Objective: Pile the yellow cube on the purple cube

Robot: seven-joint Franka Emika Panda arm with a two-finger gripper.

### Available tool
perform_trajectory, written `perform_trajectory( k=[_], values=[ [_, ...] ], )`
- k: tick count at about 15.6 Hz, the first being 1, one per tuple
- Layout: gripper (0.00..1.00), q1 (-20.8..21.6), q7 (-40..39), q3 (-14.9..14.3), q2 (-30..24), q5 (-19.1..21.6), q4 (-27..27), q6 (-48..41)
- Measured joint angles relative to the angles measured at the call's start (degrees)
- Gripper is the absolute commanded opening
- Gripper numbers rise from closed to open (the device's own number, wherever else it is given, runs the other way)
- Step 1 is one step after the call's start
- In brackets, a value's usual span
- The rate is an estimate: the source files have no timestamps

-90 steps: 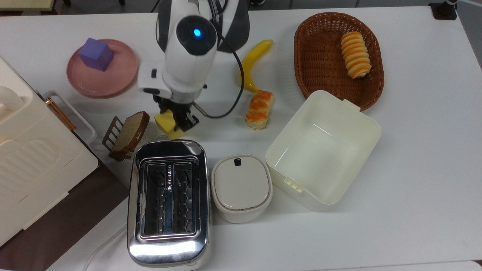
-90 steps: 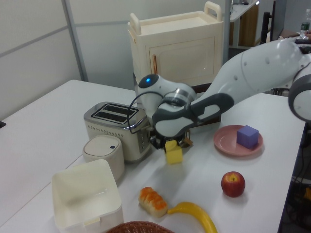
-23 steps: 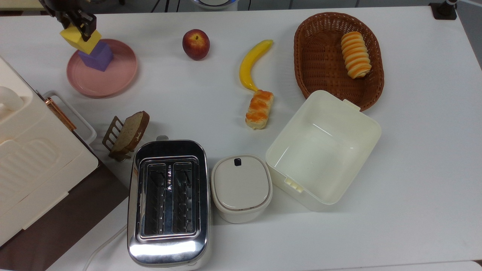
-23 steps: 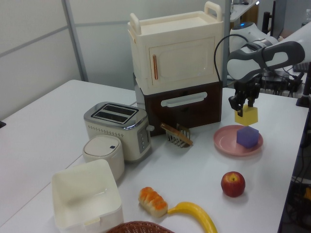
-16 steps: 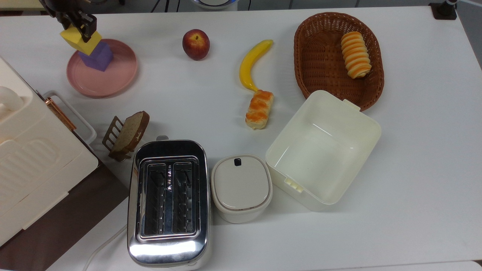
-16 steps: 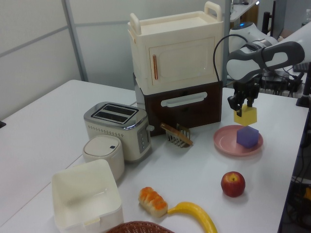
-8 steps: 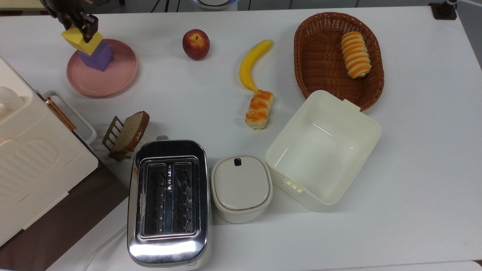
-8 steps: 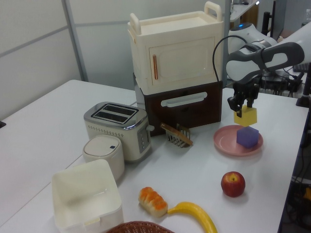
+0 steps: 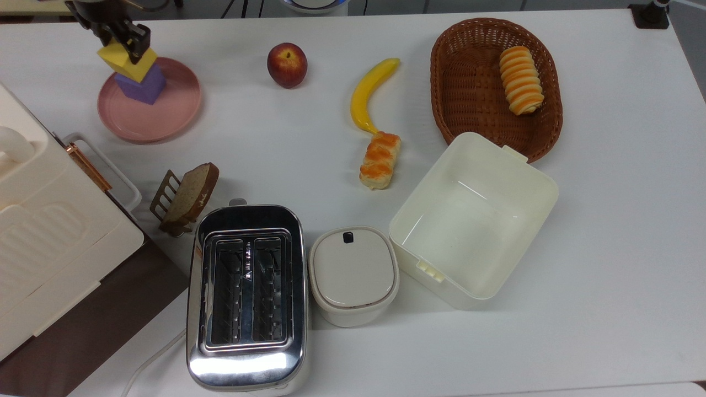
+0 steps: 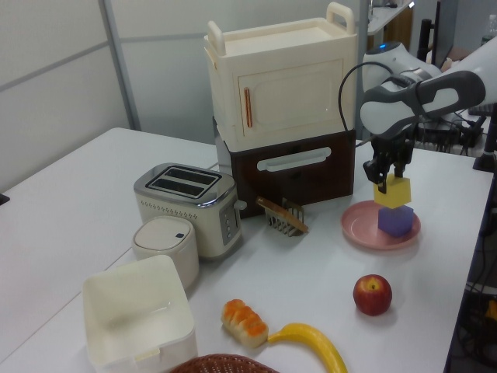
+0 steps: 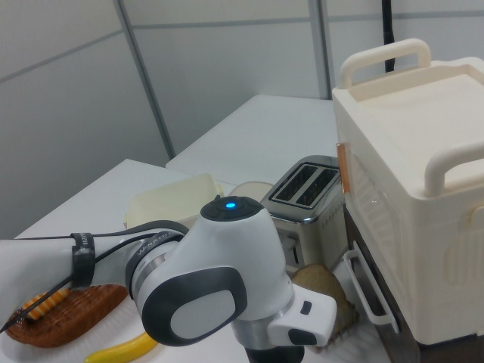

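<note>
Gripping the small matte yellow cube point(image 10: 393, 193) between its fingers, the robot's black two-finger gripper point(image 10: 387, 176) is holding it directly over the matte purple cube point(image 10: 396, 221). Whether the two cubes touch is hard to tell. The purple one is sitting on the round pink plate point(image 10: 359, 231), near a red apple point(image 10: 373, 294).

Yellow cube point(image 10: 394, 192) is held over purple cube point(image 10: 395, 221) (both matte).
</note>
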Motion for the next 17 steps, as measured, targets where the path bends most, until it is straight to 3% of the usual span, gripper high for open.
perform_trajectory(
  k=[17],
  values=[
    [0.10,0.43,1.20,-1.13,-0.13,-4.10,-2.58,2.34]
  ],
)
